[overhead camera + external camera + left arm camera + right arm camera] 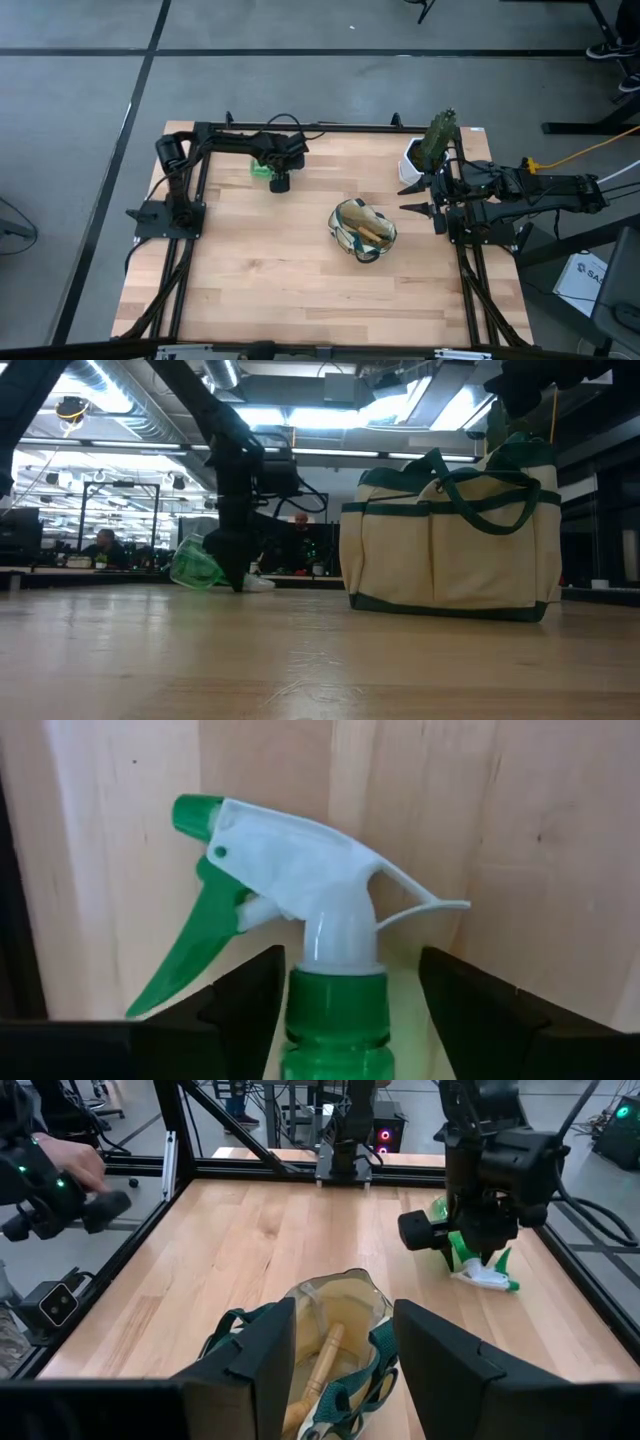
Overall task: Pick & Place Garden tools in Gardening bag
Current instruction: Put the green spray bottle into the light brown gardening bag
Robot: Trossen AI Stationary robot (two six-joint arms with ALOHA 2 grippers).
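Observation:
The green spray bottle (262, 168) lies at the table's far left, with its white trigger head (300, 870) and green nozzle toward the table's middle. My left gripper (275, 177) stands over it, one finger on each side of the green collar (337, 992). The beige gardening bag (362, 230) with green trim stands upright at mid-table, with a wooden handle (325, 1355) showing inside. My right gripper (420, 197) is open and empty, to the right of the bag and above it. The other tools do not show outside the bag. My left gripper has the spray bottle's green collar between its two fingers. The collar fills only part of the gap between them. The fingers come from above, pointing down, and lie across the bottle. The bottle is tilted, its white head (488, 1278) on the table.
A white pot (415, 160) with a green plant (440, 135) stands at the far right, close to my right arm. Black frame rails (300, 128) run along the table's edges. A person's hand (70, 1160) shows beyond the table's side. Bare wood lies in front of the bag.

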